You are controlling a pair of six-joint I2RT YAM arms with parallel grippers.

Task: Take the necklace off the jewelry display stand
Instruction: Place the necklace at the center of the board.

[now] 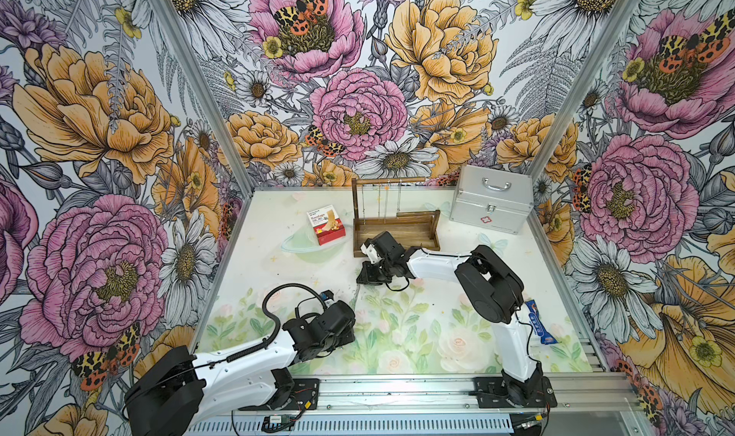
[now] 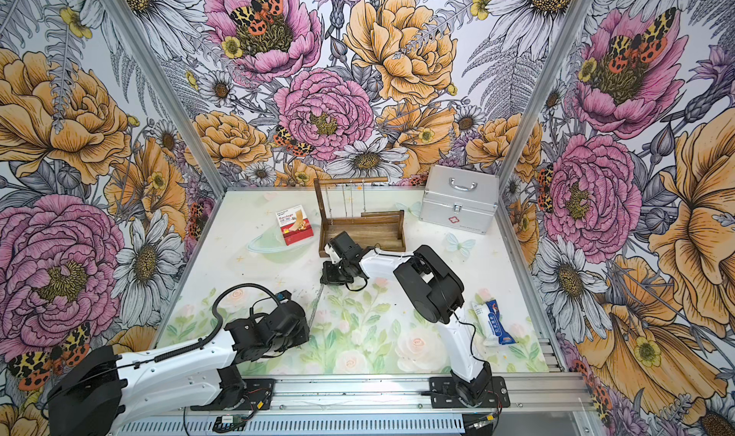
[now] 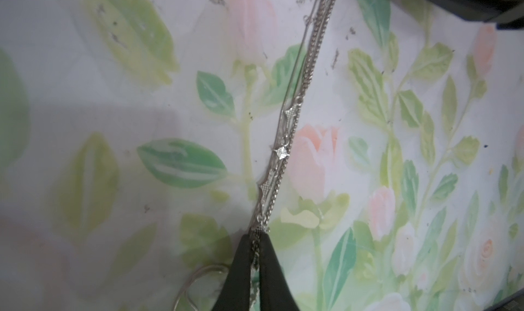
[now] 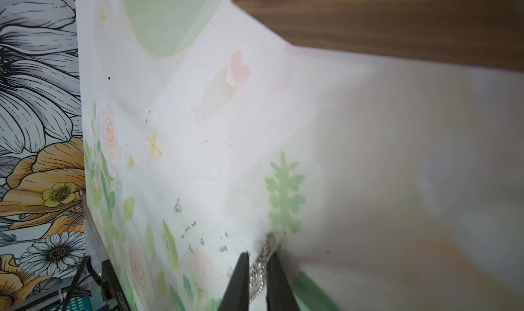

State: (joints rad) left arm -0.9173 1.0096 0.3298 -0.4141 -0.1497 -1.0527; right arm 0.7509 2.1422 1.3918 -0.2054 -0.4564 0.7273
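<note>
The silver necklace (image 3: 286,142) lies stretched out on the floral mat, off the stand, as a thin line (image 1: 355,295) between my two grippers. My left gripper (image 3: 256,235) is shut on one end of the chain. At the other end, the fingers of my right gripper (image 4: 258,255) stand slightly apart, and the necklace (image 4: 265,252) lies loose between them on the mat. The dark wooden jewelry display stand (image 1: 397,231) sits just behind the right gripper (image 1: 364,279), with other thin chains (image 1: 384,199) hanging from its rod.
A red and white bandage box (image 1: 325,224) lies left of the stand. A silver metal case (image 1: 491,199) stands at the back right. A blue and white packet (image 1: 541,322) lies near the right edge, to the right of the right arm.
</note>
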